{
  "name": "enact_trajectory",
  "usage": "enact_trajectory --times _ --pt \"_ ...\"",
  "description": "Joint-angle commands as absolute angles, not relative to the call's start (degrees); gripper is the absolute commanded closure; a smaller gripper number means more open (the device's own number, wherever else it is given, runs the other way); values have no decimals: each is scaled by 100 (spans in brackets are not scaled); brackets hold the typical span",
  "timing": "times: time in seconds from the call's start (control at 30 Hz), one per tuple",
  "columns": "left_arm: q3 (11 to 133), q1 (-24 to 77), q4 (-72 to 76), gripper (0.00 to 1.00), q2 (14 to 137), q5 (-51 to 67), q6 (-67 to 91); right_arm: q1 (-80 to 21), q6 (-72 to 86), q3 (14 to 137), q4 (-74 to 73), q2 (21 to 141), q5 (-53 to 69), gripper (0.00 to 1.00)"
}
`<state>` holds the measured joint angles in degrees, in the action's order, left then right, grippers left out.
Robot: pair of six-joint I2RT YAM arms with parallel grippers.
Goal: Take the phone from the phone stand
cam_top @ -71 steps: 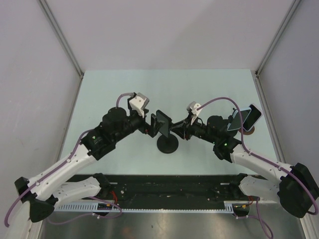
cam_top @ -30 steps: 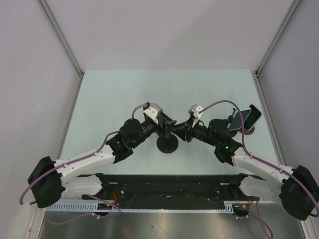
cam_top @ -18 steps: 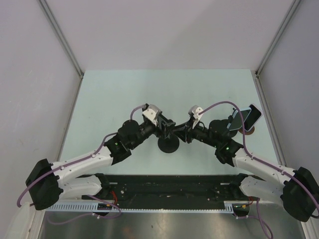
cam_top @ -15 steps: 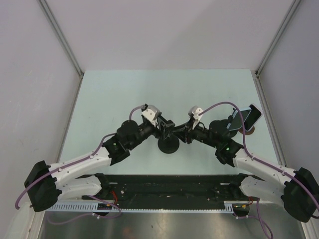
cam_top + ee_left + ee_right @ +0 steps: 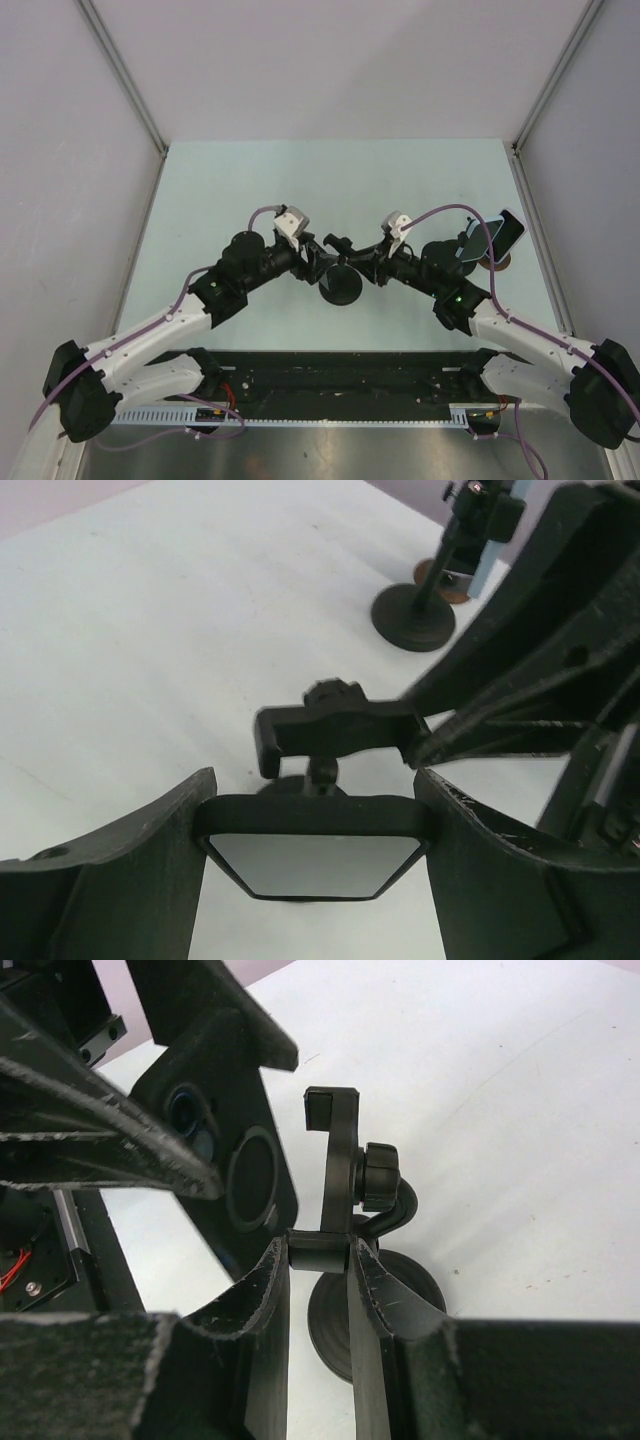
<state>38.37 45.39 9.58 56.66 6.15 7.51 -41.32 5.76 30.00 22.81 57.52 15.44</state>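
left gripper (image 5: 313, 802) grips the phone (image 5: 312, 855) edgewise, looks just clear of the phone stand (image 5: 335, 730); right gripper (image 5: 320, 1256) pinches the stand's cradle.

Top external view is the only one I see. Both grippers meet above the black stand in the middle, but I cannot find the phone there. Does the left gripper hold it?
Observer: Yes. In the left wrist view the left gripper holds the black phone by two opposite edges, with the screen toward the camera.
Operator: Is it already free?
Observer: It seems so: bare table shows between the phone and the stand's cradle.
Operator: What does the right gripper do?
Observer: In the right wrist view it is shut on the lower end of the cradle.
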Motion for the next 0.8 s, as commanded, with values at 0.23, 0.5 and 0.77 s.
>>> enact_trajectory --times 0.23,0.5,0.77 --pt "4516 4500 977 100 5186 2049 1037 -4078 536 2988 2110 5617 713 100" --pt "5405 4106 -1325 100 5396 -560 1054 -4078 633 2988 1846 5441 18 100" --pt "5555 2596 -2636 100 5923 -1037 1283 -4087 633 2848 1810 5212 -351 100"
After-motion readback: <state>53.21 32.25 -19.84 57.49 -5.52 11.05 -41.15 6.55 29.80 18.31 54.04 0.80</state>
